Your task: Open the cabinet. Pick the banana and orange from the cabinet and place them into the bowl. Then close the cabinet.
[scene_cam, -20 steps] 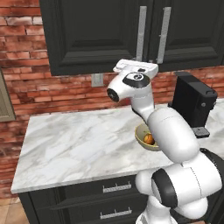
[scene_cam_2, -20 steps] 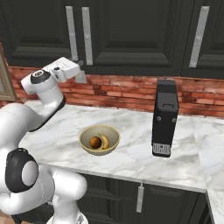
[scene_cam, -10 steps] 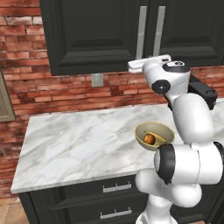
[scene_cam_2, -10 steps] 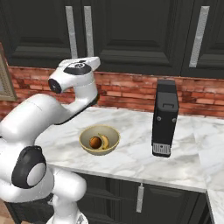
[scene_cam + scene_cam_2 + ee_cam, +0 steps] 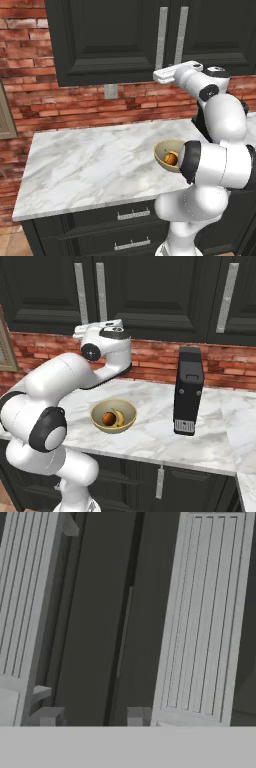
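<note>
My gripper [image 5: 159, 76] is up at the cabinet [image 5: 115, 40] handles; grip state unclear. Doors rigid, heavy-swinging: push flat panel, low.

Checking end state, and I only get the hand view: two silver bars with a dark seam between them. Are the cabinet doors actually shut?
Observer: Yes. From the base views both doors of the cabinet sit flush, with no gap.
Operator: Fruit?
Observer: The orange and the banana lie side by side in the bowl on the counter.
Operator: Where is the hand relative to those bars?
Observer: The gripper is level with the lower ends of the handles, close in front of the doors. I cannot tell whether it touches them.
</note>
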### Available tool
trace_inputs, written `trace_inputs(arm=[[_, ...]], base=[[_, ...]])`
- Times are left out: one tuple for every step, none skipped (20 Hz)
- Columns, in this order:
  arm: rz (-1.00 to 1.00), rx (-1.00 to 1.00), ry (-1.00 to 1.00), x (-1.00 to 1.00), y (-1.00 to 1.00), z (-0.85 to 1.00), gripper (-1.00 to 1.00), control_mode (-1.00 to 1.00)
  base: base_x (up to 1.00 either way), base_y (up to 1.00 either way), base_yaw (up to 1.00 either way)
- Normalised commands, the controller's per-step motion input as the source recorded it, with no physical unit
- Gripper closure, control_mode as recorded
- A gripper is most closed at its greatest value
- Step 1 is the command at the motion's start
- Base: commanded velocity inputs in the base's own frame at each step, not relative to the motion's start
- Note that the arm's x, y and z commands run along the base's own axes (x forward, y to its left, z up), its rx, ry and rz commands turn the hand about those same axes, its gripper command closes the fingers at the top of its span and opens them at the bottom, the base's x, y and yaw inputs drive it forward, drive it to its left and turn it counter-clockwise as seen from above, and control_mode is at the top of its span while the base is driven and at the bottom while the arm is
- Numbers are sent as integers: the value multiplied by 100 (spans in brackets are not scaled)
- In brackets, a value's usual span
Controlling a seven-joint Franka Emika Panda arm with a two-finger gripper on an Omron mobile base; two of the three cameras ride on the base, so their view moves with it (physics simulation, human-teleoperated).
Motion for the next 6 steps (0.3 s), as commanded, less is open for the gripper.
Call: trace_inputs(arm=[[-9,-9,0,100,11,-60,-100,-100],[-13,-12,-1,100,21,-69,-100,-100],[-18,-14,-4,100,30,-73,-100,-100],[-23,-16,-6,100,41,-77,-100,-100],[-26,-17,-6,100,46,-80,-100,-100],[-28,-15,0,100,51,-71,-100,-100]], base=[[0,0,0],[0,0,0],[0,0,0],[0,0,0],[0,0,0],[0,0,0]])
